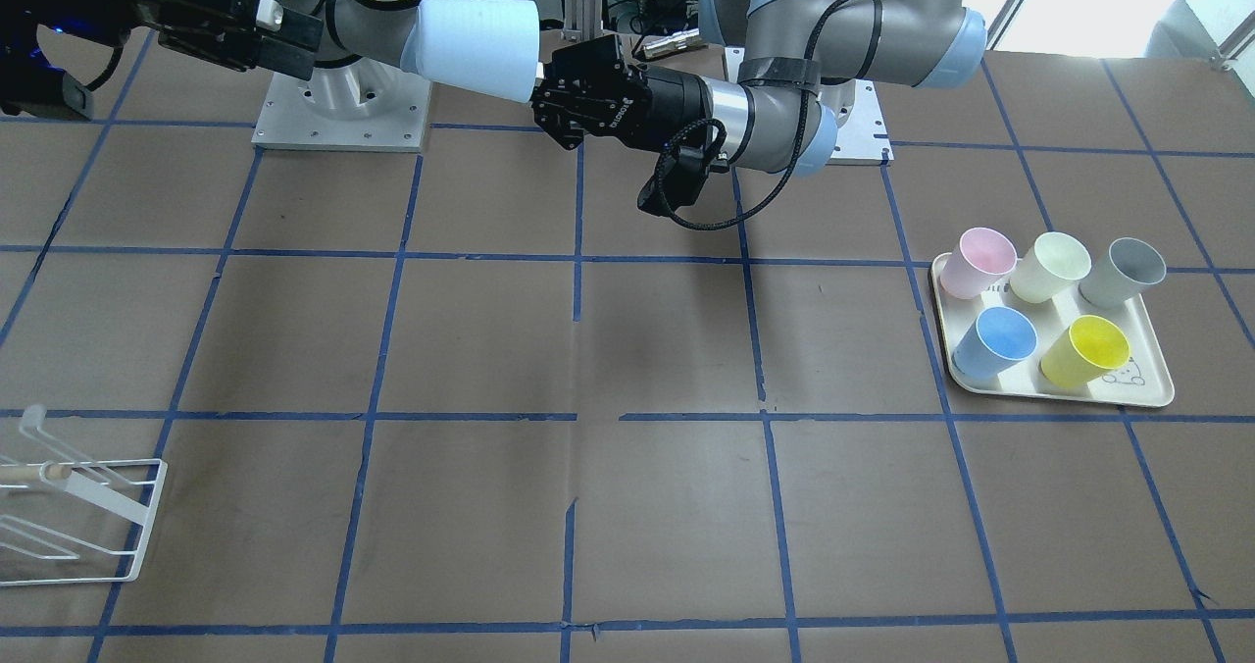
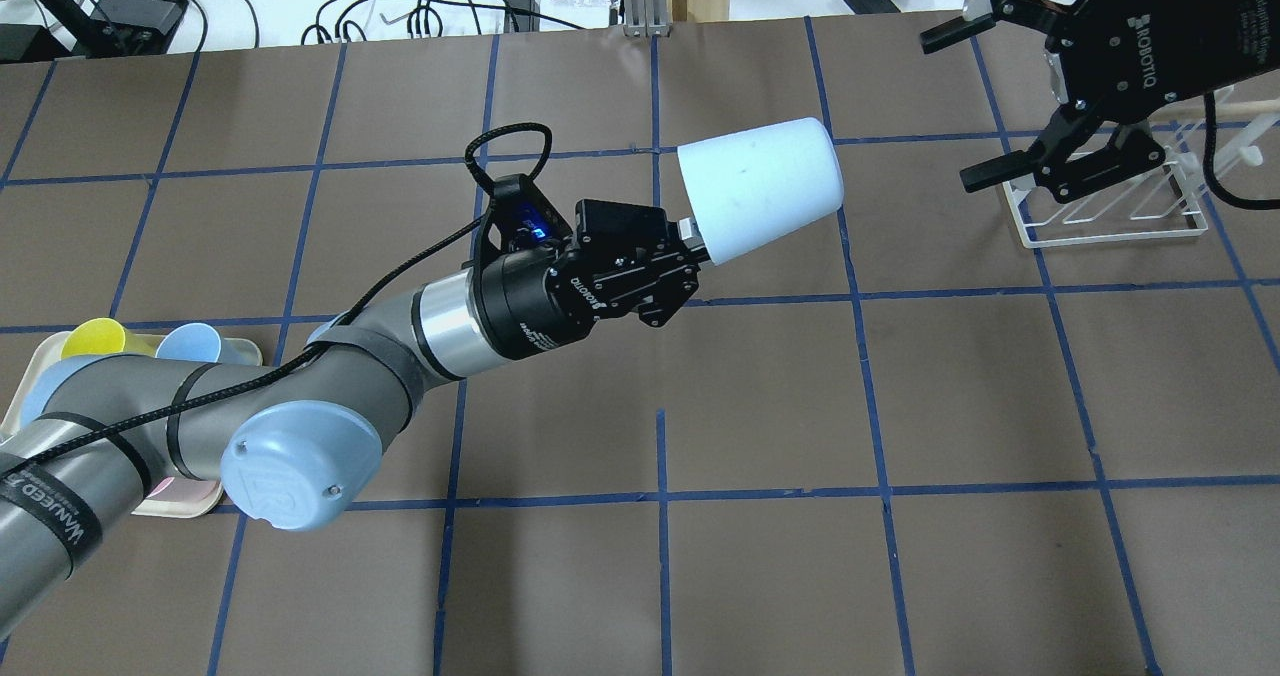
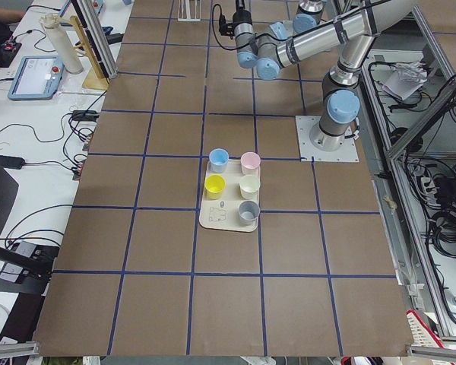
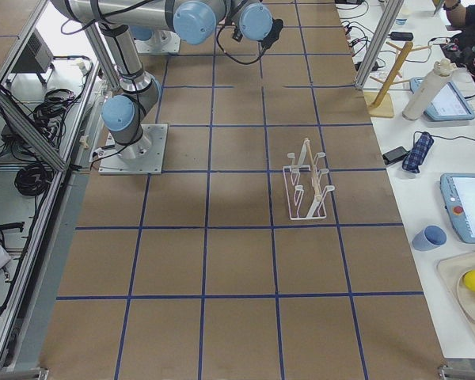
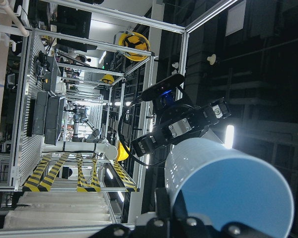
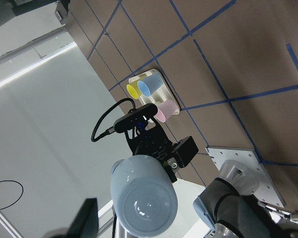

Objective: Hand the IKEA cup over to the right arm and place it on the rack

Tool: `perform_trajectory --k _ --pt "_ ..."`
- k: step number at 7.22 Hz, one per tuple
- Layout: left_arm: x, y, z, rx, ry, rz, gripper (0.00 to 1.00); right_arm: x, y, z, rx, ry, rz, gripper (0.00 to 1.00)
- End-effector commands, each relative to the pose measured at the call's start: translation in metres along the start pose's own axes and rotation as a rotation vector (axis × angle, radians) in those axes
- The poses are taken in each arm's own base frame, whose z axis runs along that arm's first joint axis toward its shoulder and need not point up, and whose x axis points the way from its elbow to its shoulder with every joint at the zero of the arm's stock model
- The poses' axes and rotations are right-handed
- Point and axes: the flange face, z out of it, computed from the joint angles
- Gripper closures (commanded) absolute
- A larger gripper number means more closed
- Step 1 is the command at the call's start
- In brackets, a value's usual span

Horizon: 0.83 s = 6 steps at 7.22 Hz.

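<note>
The IKEA cup [image 2: 760, 188], very pale blue outside and blue inside, is held level above the table. My left gripper [image 2: 695, 241] is shut on its rim, with the cup's base towards the right arm. In the front-facing view the cup [image 1: 476, 45] sits between the left gripper [image 1: 541, 79] and the right gripper [image 1: 294, 40]. My right gripper [image 2: 975, 101] is open and empty, a short gap from the cup's base. The left wrist view shows the cup's blue inside [image 5: 228, 191]; the right wrist view shows its base [image 6: 144, 203]. The white wire rack [image 2: 1110, 211] stands on the table.
A cream tray [image 1: 1157, 393] at the table's left end holds a pink cup [image 1: 980, 261], a cream cup, a grey cup, a deeper blue cup [image 1: 998, 341] and a yellow cup. The rack [image 1: 78, 506] is at the opposite end, near the operators' edge.
</note>
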Motion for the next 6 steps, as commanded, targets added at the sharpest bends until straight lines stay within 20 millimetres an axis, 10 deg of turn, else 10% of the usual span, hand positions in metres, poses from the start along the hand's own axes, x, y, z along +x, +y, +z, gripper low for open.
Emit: perform_trajectory --k 1,6 --pt "-0.002 0.001 0.003 -0.004 0.005 -0.001 1.00 0.004 0.002 0.026 -0.054 0.016 0.012 0.00" --pt "-0.003 0.000 0.005 -0.009 0.005 -0.006 1.00 -0.013 0.010 0.053 -0.081 -0.025 -0.029 0.00"
